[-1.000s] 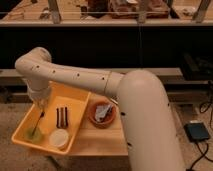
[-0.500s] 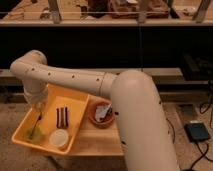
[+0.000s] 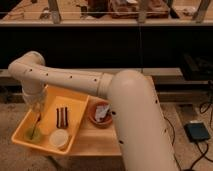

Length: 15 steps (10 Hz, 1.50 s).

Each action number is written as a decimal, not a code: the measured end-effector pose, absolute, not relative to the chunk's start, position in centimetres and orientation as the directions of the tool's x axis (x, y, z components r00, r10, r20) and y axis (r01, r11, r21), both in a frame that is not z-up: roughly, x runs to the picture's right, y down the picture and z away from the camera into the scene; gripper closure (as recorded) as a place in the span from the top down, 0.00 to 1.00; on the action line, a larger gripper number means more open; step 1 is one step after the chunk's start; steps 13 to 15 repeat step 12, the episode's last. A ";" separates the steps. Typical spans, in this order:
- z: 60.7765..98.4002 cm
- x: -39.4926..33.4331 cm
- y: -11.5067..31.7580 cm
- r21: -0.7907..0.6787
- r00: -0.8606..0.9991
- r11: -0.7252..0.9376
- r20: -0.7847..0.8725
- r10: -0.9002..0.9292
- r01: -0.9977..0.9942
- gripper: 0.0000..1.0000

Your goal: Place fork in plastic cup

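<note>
The plastic cup [image 3: 32, 134] is small, round and yellowish-green. It stands in the near left corner of the yellow tray [image 3: 75, 102]. The fork [image 3: 36, 124] is a thin dark stick that slants from just under my gripper down into the cup. My gripper [image 3: 36, 108] hangs from the white arm directly above the cup, at the fork's upper end. I cannot tell whether it touches the fork.
In the tray lie a dark brown ribbed block [image 3: 62, 116] and a whitish round container [image 3: 59, 139]. An orange bowl [image 3: 101, 115] with scraps stands on the wooden table [image 3: 95, 142] right of the tray. My thick white arm [image 3: 135, 115] covers the table's right side.
My arm has swung a little to the left and the gripper has shifted slightly left above the cup. The fork still slants into the cup.
</note>
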<state>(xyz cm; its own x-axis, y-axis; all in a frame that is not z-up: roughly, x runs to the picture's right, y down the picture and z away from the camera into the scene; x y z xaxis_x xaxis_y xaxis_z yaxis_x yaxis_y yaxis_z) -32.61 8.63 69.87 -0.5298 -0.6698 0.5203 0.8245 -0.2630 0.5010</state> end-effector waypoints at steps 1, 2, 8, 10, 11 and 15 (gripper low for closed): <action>69.9 -32.6 8.6 0.501 -0.530 -0.263 0.522 -0.669 0.825 0.64; 69.9 -32.6 8.7 0.501 -0.530 -0.261 0.525 -0.667 0.825 0.74; 69.9 -32.6 8.7 0.500 -0.530 -0.261 0.526 -0.666 0.825 0.80; 69.9 -32.5 8.7 0.500 -0.529 -0.261 0.526 -0.666 0.826 0.80; 69.9 -32.5 8.7 0.500 -0.529 -0.261 0.526 -0.666 0.826 0.80; 69.9 -32.5 8.7 0.500 -0.528 -0.261 0.526 -0.666 0.826 0.80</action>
